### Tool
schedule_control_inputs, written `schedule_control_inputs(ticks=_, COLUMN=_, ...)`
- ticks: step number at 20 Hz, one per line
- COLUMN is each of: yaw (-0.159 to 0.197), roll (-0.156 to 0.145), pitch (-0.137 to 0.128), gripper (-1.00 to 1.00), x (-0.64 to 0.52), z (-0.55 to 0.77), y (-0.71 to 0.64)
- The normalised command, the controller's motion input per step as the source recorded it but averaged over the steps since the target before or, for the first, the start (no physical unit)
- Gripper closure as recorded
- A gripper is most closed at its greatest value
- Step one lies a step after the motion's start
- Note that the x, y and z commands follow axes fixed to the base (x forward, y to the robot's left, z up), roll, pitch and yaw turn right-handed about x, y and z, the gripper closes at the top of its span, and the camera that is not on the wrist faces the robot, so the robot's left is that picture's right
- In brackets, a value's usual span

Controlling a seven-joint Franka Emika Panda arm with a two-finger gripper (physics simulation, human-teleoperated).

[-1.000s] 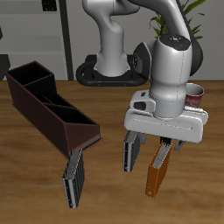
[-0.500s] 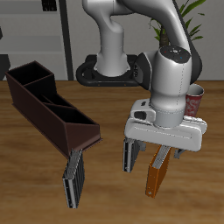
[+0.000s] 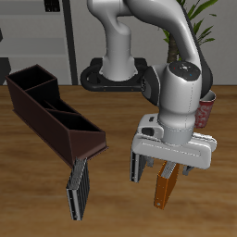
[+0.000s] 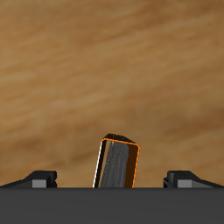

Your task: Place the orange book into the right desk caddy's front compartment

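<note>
The orange book (image 3: pixel 164 191) stands upright on the wooden table near the front edge, its top end under my gripper (image 3: pixel 170 167). The gripper is open and hangs just above that end, not touching it. In the wrist view the orange book (image 4: pixel 118 164) sits between my spread fingertips (image 4: pixel 39 178), with its grey page edge facing the camera. The right desk caddy (image 3: pixel 51 116), a long maroon-brown box with dividers and a sloped end, stands apart from the book, across the table and farther back.
One grey ribbed book (image 3: pixel 139 165) stands close beside the orange book. Another grey ribbed book (image 3: pixel 77 187) stands at the caddy's sloped end. A red-and-white mug (image 3: pixel 205 104) stands behind the arm, with a potted plant (image 3: pixel 190 23) beyond it.
My gripper has come down and slightly toward the table's front edge, closer over the orange book's top end. The books and the caddy have not moved.
</note>
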Motion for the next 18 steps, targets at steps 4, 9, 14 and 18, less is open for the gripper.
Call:
schedule_control_inputs(ticks=4, yaw=0.000, roll=-0.002, pitch=0.038, gripper=-1.00, x=0.07, z=-0.32, y=0.03)
schedule_control_inputs(ticks=9, yaw=0.008, roll=-0.006, pitch=0.023, gripper=-1.00, x=0.05, z=-0.17, y=0.01)
schedule_control_inputs(ticks=14, yaw=0.011, roll=0.019, pitch=0.034, gripper=1.00, x=0.02, z=-0.17, y=0.01)
schedule_control_inputs(ticks=18, yaw=0.007, roll=0.013, pitch=0.004, gripper=1.00, x=-0.04, z=-0.04, y=-0.02)
